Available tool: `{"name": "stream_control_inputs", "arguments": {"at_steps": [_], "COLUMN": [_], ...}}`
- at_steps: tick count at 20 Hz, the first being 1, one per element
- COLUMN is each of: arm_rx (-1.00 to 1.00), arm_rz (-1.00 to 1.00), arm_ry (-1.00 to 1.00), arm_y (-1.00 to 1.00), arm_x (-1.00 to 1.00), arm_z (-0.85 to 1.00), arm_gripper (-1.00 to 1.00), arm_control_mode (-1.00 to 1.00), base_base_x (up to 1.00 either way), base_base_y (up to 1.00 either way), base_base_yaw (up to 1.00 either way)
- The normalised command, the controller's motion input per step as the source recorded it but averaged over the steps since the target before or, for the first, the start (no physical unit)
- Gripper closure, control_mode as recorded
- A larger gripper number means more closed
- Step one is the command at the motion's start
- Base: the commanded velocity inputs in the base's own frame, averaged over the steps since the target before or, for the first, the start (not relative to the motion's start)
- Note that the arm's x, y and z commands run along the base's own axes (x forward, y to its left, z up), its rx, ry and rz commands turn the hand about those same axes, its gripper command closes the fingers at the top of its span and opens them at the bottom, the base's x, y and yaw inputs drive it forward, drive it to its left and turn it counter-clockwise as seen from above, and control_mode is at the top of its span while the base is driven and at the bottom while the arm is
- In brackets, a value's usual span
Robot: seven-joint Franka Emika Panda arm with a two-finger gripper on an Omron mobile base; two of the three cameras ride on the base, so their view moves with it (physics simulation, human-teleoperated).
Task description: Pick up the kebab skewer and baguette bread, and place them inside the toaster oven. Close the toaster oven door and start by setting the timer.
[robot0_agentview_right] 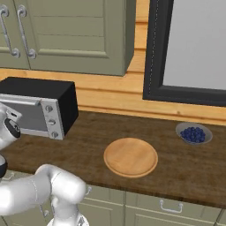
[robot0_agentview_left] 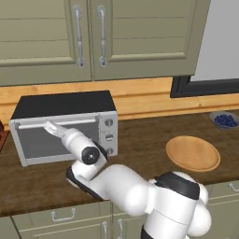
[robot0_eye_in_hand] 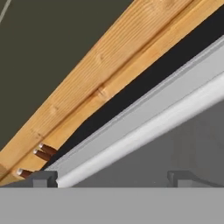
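The silver toaster oven point(robot0_agentview_left: 65, 105) point(robot0_agentview_right: 44, 92) with its black top stands at the back left of the wooden counter. The toaster oven door point(robot0_agentview_left: 60, 142) is up against the oven's front. Its silver bar handle point(robot0_agentview_left: 77, 122) point(robot0_eye_in_hand: 153, 127) runs along the top edge. My gripper point(robot0_agentview_left: 51, 127) point(robot0_eye_in_hand: 113, 178) is open at the left part of that handle. One fingertip point(robot0_eye_in_hand: 43, 178) sits on each side of the bar, and nothing is held. The kebab skewer and baguette bread are out of view.
A round wooden plate point(robot0_agentview_left: 193, 153) point(robot0_agentview_right: 130, 156) lies on the counter right of the oven. A bowl of blueberries point(robot0_agentview_left: 225, 120) point(robot0_agentview_right: 193, 133) sits further right. Wall cabinets point(robot0_agentview_left: 88, 32) hang overhead. Brown rod ends point(robot0_eye_in_hand: 43, 153) show past the oven's left end.
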Motion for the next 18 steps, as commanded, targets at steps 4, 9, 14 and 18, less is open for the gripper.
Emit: {"name": "stream_control_inputs", "arguments": {"at_steps": [4,9,14,18], "arm_rx": [0.00,0.00,0.00,-0.01], "arm_rz": [-0.02,-0.04,0.00,-0.05], "arm_ry": [0.04,0.06,0.01,0.01], "arm_y": [-0.46,-0.37,-0.34,-0.13], "arm_x": [-0.26,-0.05,-0.01,0.00], "arm_z": [0.29,0.23,0.01,0.00], "arm_gripper": [-1.00,-1.00,-1.00,-1.00], "arm_control_mode": [-1.00,-1.00,-1.00,-1.00], "base_base_x": [0.00,0.00,0.00,0.00], "base_base_y": [0.00,0.00,0.00,0.00], "base_base_yaw": [0.00,0.00,0.00,0.00]}}
